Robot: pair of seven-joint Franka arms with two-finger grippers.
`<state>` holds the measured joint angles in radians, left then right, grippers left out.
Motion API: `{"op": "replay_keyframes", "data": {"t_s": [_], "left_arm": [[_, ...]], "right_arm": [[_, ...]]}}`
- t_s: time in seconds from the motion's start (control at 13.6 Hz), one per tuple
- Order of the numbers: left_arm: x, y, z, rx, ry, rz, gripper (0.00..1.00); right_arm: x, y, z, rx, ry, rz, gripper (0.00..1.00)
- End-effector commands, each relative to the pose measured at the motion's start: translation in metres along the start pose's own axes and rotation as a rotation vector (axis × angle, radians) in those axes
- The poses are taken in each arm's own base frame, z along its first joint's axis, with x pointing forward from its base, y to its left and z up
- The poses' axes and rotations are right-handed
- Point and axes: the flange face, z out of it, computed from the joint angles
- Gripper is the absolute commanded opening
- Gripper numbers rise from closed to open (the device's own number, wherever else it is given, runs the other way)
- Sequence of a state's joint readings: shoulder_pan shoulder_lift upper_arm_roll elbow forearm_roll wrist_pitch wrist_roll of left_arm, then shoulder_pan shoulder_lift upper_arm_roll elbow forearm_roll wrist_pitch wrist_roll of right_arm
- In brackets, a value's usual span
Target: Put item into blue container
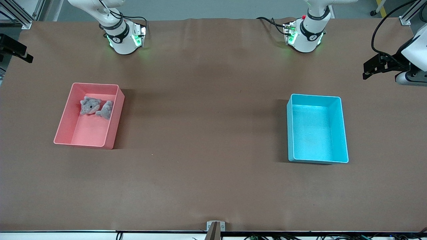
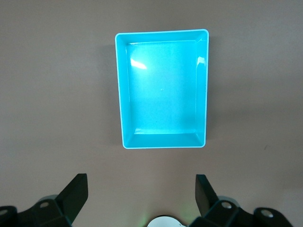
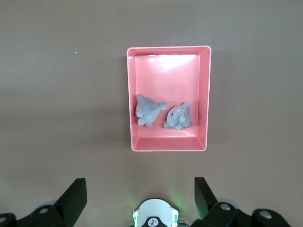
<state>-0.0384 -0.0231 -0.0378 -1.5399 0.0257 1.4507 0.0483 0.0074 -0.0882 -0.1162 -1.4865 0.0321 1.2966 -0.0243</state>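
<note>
The light blue container (image 1: 317, 130) stands empty toward the left arm's end of the table. Two grey plush toys (image 1: 89, 105) (image 1: 106, 110) lie side by side in the pink bin (image 1: 87, 133) toward the right arm's end. My left gripper (image 2: 142, 182) hangs open high over the bare table beside the blue container (image 2: 161, 90), with nothing between its fingers. My right gripper (image 3: 140, 185) hangs open high over the table beside the pink bin (image 3: 168, 75), where both plush toys (image 3: 149, 109) (image 3: 179, 116) show. Both grippers show in the front view.
Brown table cover (image 1: 206, 133) spreads between the two bins. Both arm bases (image 1: 121, 36) (image 1: 305, 35) stand at the table's edge farthest from the front camera. My left gripper juts in at the left arm's end.
</note>
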Motion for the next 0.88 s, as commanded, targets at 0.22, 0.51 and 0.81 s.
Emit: {"op": "replay_keyframes", "data": {"t_s": [0.22, 0.51, 0.81], "left_arm": [[0.003, 0.005, -0.008, 0.004, 0.003, -0.003, 1.00], [0.006, 0.001, -0.005, 0.004, -0.003, -0.004, 1.00], [0.007, -0.005, -0.009, -0.004, 0.006, -0.007, 1.00]], "right_arm": [[-0.009, 0.001, -0.002, 0.007, 0.002, -0.003, 1.00], [0.025, 0.004, 0.033, 0.010, -0.076, 0.015, 1.00], [0.081, 0.041, 0.112, -0.005, -0.208, 0.050, 1.00]]}}
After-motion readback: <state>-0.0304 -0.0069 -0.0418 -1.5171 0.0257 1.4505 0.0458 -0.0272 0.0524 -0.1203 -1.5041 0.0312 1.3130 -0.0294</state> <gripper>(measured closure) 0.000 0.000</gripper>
